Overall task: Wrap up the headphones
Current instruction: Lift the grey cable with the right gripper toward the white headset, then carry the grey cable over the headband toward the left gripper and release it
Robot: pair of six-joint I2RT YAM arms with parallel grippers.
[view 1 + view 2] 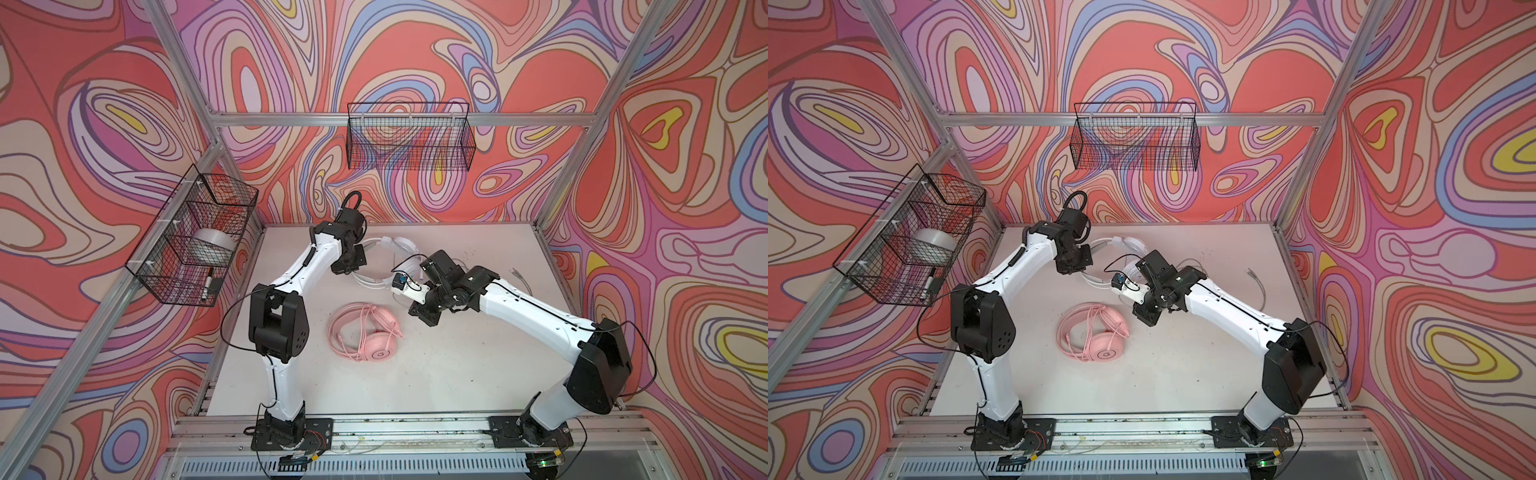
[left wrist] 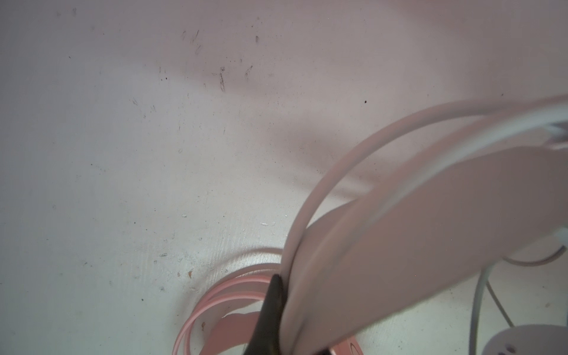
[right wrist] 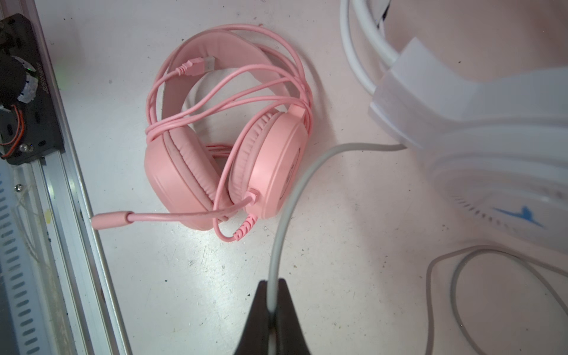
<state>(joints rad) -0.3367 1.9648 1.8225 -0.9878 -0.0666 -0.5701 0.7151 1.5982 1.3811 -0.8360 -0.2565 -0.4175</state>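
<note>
The pink headphones (image 1: 365, 332) lie in the middle of the table with their pink cable looped around the band and earcups (image 3: 227, 129). The white headphones (image 1: 397, 247) sit further back; in the right wrist view their earcup (image 3: 491, 138) is close by. My left gripper (image 1: 349, 269) is shut on the white headphones' headband (image 2: 399, 215), with one black finger (image 2: 270, 313) showing beside it. My right gripper (image 3: 272, 295) is shut on the grey cable (image 3: 289, 199), which runs from the white earcup. In a top view the right gripper (image 1: 419, 315) hangs between the two headsets.
A loose loop of grey cable (image 3: 455, 276) lies by the white earcup, and its end trails to the right (image 1: 519, 272). A wire basket (image 1: 191, 237) with a tape roll (image 1: 210, 245) hangs on the left frame. Another basket (image 1: 409, 137) hangs on the back rail.
</note>
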